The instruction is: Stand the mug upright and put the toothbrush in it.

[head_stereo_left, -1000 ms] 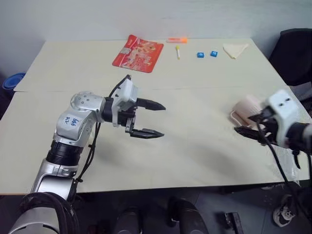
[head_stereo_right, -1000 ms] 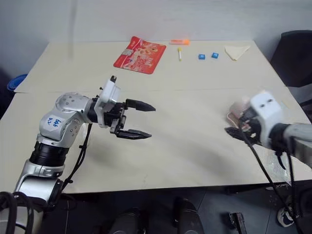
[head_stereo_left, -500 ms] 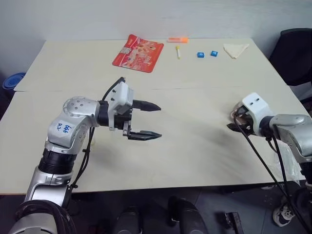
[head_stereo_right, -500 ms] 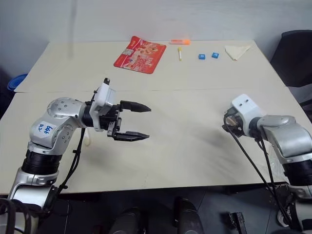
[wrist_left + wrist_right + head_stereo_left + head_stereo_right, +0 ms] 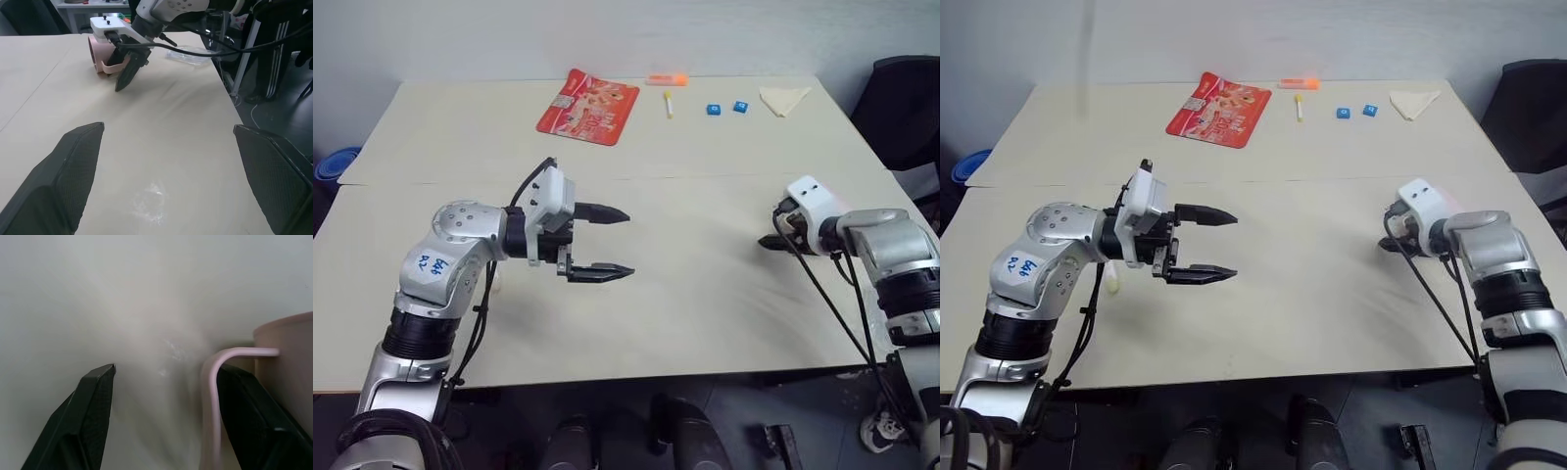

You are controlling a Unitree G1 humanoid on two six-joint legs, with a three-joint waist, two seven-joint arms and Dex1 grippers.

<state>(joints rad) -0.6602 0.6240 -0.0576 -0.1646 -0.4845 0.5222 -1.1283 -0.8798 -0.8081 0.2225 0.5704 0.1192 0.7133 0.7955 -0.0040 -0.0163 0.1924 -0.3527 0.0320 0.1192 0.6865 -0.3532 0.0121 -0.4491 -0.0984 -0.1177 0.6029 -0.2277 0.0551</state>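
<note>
The pale pink ribbed mug (image 5: 99, 52) lies on its side near the table's right edge, handle toward my right gripper (image 5: 166, 369). That gripper is open and low over the table. The mug's handle (image 5: 211, 382) stands just inside one finger (image 5: 259, 426), and the mug's body (image 5: 289, 357) is beyond it. In the left eye view the right wrist covers the mug. My left gripper (image 5: 622, 243) hovers open and empty over the table's middle, pointing right. A pale yellowish end (image 5: 1113, 283) shows under my left forearm and looks like the toothbrush. Its remaining length is hidden.
At the far edge lie a red snack packet (image 5: 588, 105), an orange bar (image 5: 666, 79), a short yellow-white stick (image 5: 668, 103), two blue cubes (image 5: 714, 110) and a folded cloth (image 5: 785, 98). A clear plastic bag (image 5: 193, 54) lies nearer me than the mug. A black chair (image 5: 901, 108) stands right.
My right gripper has swung forward and down to the mug, and its wrist now covers the mug from above. The left arm has hardly moved.
</note>
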